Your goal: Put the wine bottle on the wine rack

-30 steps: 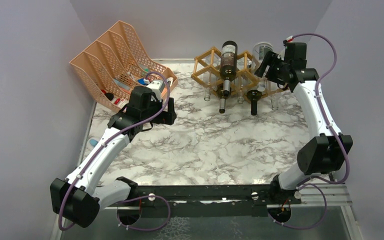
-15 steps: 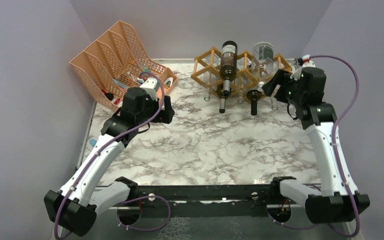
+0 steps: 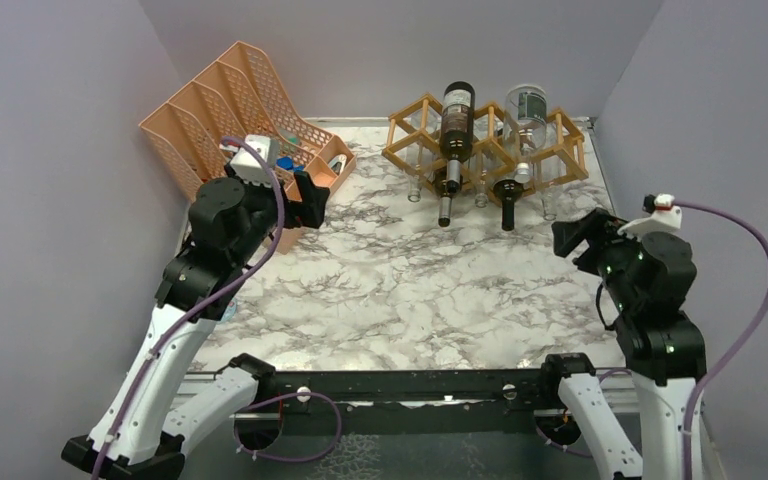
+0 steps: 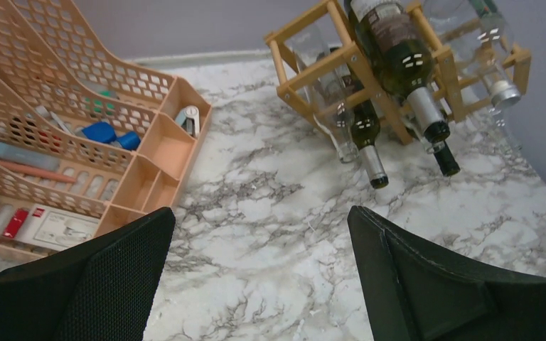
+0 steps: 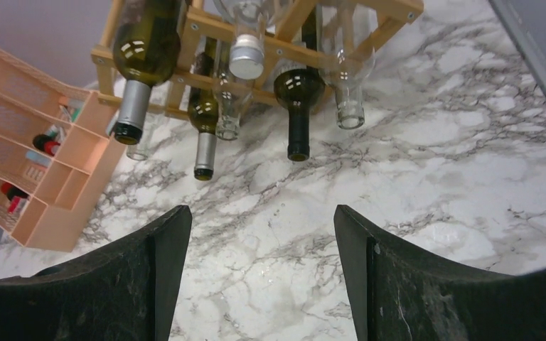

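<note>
The light-brown wooden wine rack (image 3: 415, 112) stands at the back of the table; it also shows in the left wrist view (image 4: 306, 67) and the right wrist view (image 5: 206, 25). Several bottles lie in it, necks toward me: a dark labelled wine bottle (image 3: 455, 120) on top, a clear bottle (image 3: 526, 108) to its right, and dark ones below (image 3: 507, 195). My left gripper (image 3: 305, 195) is open and empty, raised at the left near the file organizer. My right gripper (image 3: 575, 232) is open and empty, raised at the right, well clear of the rack.
A peach plastic mesh file organizer (image 3: 210, 110) with pens and small items stands at the back left. Purple walls close in the table on three sides. The marble tabletop (image 3: 410, 290) lies between the arms.
My right arm has pulled back from the rack toward the near right and risen. My left arm has drawn back to the left and risen. The bottles in the rack have not moved.
</note>
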